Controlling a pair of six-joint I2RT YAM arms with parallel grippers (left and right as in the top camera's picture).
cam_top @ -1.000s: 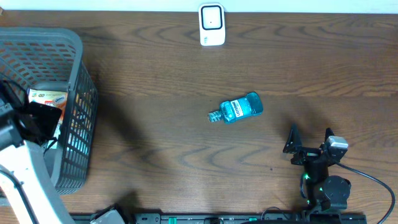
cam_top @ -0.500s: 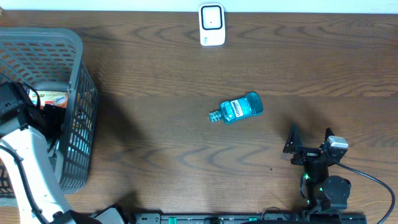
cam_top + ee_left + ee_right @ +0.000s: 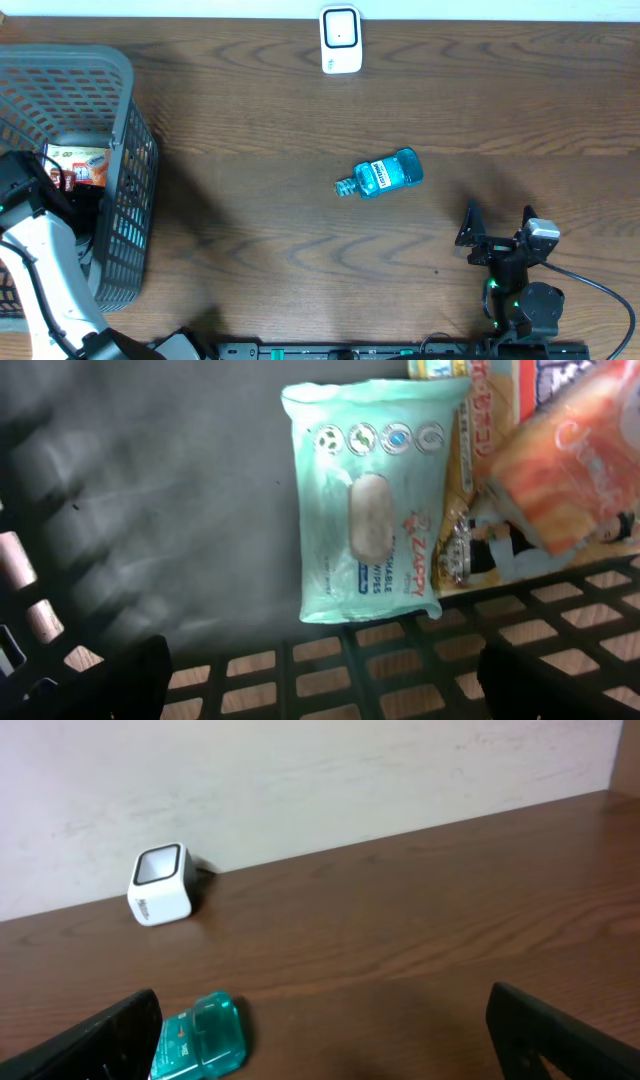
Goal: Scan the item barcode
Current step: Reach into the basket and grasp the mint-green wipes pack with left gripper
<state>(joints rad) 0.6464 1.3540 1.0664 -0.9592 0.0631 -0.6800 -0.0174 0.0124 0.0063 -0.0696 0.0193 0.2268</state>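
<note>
My left gripper hangs open inside the grey basket, nothing between its fingers. Just beyond it a mint-green wipes pack lies flat on the basket floor, beside an orange-and-white packet. From overhead only the orange-and-white packet shows at the basket's back, with the left arm reaching in. A blue bottle lies on its side mid-table. The white barcode scanner stands at the far edge. My right gripper rests open at the front right, the blue bottle ahead of its left finger.
The basket's lattice wall runs right under my left fingers. In the right wrist view the scanner stands against the pale back wall. Bare brown tabletop lies between basket and bottle.
My left arm has shifted toward the front inside the basket, uncovering the orange-and-white packet at its back. The right arm and the bottle have not moved.
</note>
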